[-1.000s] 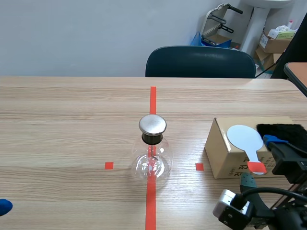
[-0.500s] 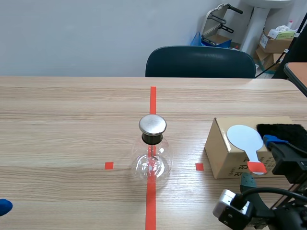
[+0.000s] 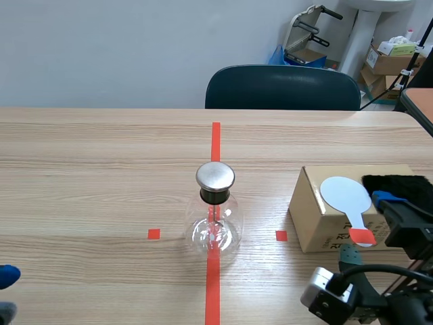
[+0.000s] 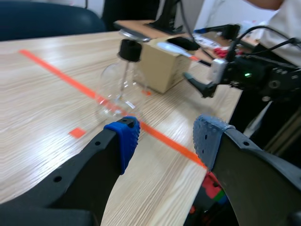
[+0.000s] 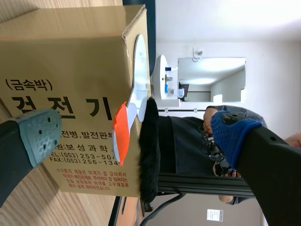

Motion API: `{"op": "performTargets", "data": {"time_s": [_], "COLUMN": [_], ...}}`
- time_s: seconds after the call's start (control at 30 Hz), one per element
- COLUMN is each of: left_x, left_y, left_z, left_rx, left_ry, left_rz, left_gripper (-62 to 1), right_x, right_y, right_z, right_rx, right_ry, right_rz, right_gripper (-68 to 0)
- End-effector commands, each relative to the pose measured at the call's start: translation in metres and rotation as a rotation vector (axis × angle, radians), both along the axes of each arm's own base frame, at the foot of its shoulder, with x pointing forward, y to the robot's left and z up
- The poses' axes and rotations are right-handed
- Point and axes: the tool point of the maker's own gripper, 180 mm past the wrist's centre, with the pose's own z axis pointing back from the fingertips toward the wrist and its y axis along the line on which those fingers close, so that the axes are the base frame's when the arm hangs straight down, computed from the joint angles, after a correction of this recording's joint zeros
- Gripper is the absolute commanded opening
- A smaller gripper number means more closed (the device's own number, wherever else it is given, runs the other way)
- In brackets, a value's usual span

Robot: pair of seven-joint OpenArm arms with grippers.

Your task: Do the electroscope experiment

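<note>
Evidently the step in hand is picking up the white paddle (image 3: 345, 196). It lies on top of the cardboard box (image 3: 316, 218) at the right of the desk (image 3: 95, 169), with its orange handle tip (image 5: 121, 134) hanging over the box's near edge. The right tool (image 5: 134, 136) stands spread wide before that edge, one pad on either side of the handle and of the black fur pad (image 5: 149, 155) just beside it. To do this well, I would centre on the orange tip alone so the fur is not pinched with it. I would then close on the handle's flat faces and lift clear of the box without touching the disc. The glass electroscope (image 3: 215, 215) stands upright on the red tape line (image 3: 215, 139) at mid-desk, well apart from the box. The left tool (image 4: 165, 139) is part open, empty, low at the near left.
</note>
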Motion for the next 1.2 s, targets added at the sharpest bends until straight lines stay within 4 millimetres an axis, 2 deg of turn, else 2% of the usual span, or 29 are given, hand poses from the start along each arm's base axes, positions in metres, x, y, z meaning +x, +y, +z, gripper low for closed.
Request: {"op": "performTargets", "data": {"time_s": [0.0,0.13,0.23,0.3,0.4,0.53,0.67,0.8,0.9,1.0,1.17], "left_x": [0.012,0.035,0.059,0.072,0.090,0.102,0.099,0.089,0.079,0.067,0.050], "left_y": [-0.003,-0.001,0.010,0.017,0.028,0.036,0.051,0.065,0.069,0.067,0.046], "left_z": [0.004,0.002,0.011,0.018,0.022,0.019,0.023,0.023,0.021,0.018,0.025], "left_rx": [-0.014,0.007,-0.006,0.001,0.035,0.095,0.099,0.117,0.154,0.189,0.223], "left_ry": [-0.028,-0.045,-0.090,-0.129,-0.163,-0.168,-0.179,-0.177,-0.187,-0.197,-0.243], "left_rz": [0.036,0.108,0.198,0.242,0.313,0.363,0.407,0.446,0.460,0.461,0.432], "left_gripper": [-32.0,-32.0,-31.9,-32.0,-31.9,-31.9,-31.9,-31.9,-31.9,-31.9,-31.9], "right_x": [-0.007,-0.036,-0.055,-0.060,-0.055,-0.027,0.001,0.024,0.038,0.047,0.048], "right_y": [-0.004,-0.001,0.002,0.003,0.002,-0.004,-0.004,0.016,0.027,0.040,0.068], "right_z": [0.008,0.006,0.021,0.035,0.055,0.094,0.134,0.154,0.160,0.154,0.147], "right_rx": [0.003,0.038,0.117,0.181,0.322,0.573,0.809,0.978,1.082,1.093,1.113], "right_ry": [-0.039,0.008,0.003,-0.003,0.031,0.056,0.060,0.159,0.218,0.282,0.367], "right_rz": [-0.012,0.007,0.009,0.006,0.010,-0.005,-0.001,0.088,0.123,0.111,0.145], "right_gripper": [0.4,0.4,0.4,0.4,0.4,0.4,0.4,0.4,0.4,0.4,0.4]}}
